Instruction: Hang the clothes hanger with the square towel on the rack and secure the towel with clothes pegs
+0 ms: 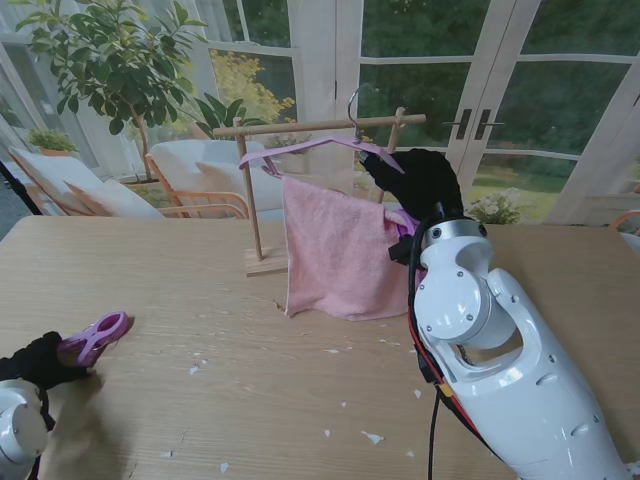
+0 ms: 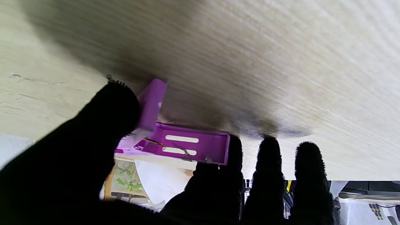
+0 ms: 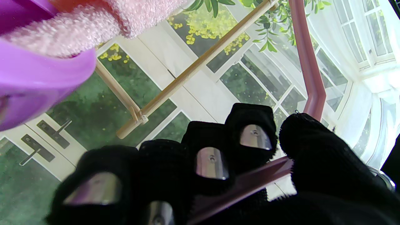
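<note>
A pink hanger point(image 1: 300, 150) is held up in front of the wooden rack point(image 1: 318, 126) at the table's far side, with a pink square towel point(image 1: 335, 245) draped over its lower bar. My right hand point(image 1: 418, 182) in a black glove is shut on the hanger's right end; in the right wrist view its fingers point(image 3: 212, 156) wrap the hanger arm point(image 3: 307, 62). A purple peg point(image 1: 402, 222) sits on the towel's right edge by that hand. My left hand point(image 1: 35, 360), low at the near left, is closing on another purple peg point(image 1: 93, 337), also seen as the peg point(image 2: 184, 143).
The wooden table point(image 1: 150, 280) carries small white scraps point(image 1: 372, 437) near me. The rack's base point(image 1: 266, 262) stands left of the towel. Behind the table are a plant point(image 1: 110, 60), chairs and glass doors point(image 1: 480, 100).
</note>
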